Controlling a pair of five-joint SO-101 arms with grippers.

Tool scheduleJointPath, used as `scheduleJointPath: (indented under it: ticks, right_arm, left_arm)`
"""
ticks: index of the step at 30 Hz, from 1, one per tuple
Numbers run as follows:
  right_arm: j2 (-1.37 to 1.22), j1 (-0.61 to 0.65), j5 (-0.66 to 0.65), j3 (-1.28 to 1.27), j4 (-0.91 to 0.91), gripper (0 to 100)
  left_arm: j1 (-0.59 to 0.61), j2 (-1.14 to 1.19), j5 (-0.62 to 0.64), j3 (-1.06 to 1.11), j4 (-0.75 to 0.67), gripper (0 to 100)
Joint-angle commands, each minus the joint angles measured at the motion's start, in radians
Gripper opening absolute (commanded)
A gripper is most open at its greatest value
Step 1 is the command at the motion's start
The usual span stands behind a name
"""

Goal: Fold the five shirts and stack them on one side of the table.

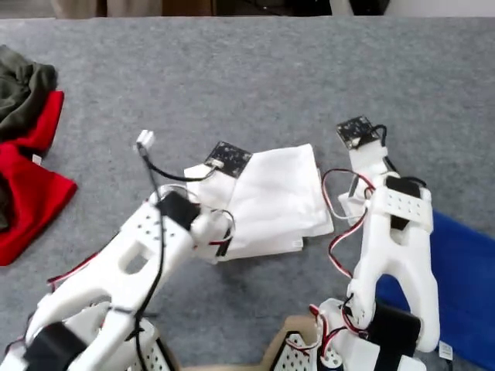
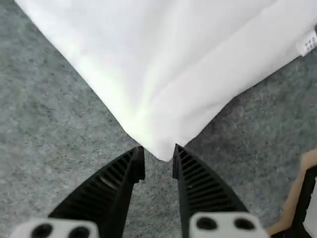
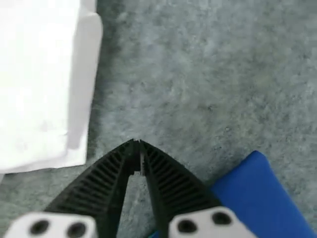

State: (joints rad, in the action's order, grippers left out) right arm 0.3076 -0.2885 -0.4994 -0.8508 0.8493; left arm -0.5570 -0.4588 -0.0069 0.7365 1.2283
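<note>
A folded white shirt [image 1: 274, 197] lies in the middle of the grey table. My left gripper [image 2: 158, 154] stands narrowly open at the shirt's left edge, with a corner of the white shirt [image 2: 163, 74] reaching just between its fingertips. My right gripper [image 3: 137, 148] is shut on nothing, over bare table just right of the white shirt [image 3: 42, 89]. A blue shirt [image 1: 464, 270] lies at the right edge, beside the right arm [image 1: 394, 232]. A red shirt [image 1: 31, 193] and a dark green shirt [image 1: 23, 85] are heaped at the far left.
The grey felt table [image 1: 255, 77] stretches bare across the back. Both arm bases and their cables crowd the front edge. A corner of the blue shirt [image 3: 252, 191] lies close to my right gripper.
</note>
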Motion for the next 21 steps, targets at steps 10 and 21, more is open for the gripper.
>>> scheduleJointPath:
  ticks: [10,21]
  right_arm:
    - [-0.053,-0.039,0.003,0.021,-0.041,0.6]
    - [-0.051,-0.036,0.002,0.021,-0.041,0.6]
  left_arm:
    - [-0.003,0.275,0.054,-0.160,-0.032,12]
    - [-0.002,0.285,0.055,-0.104,-0.092,5]
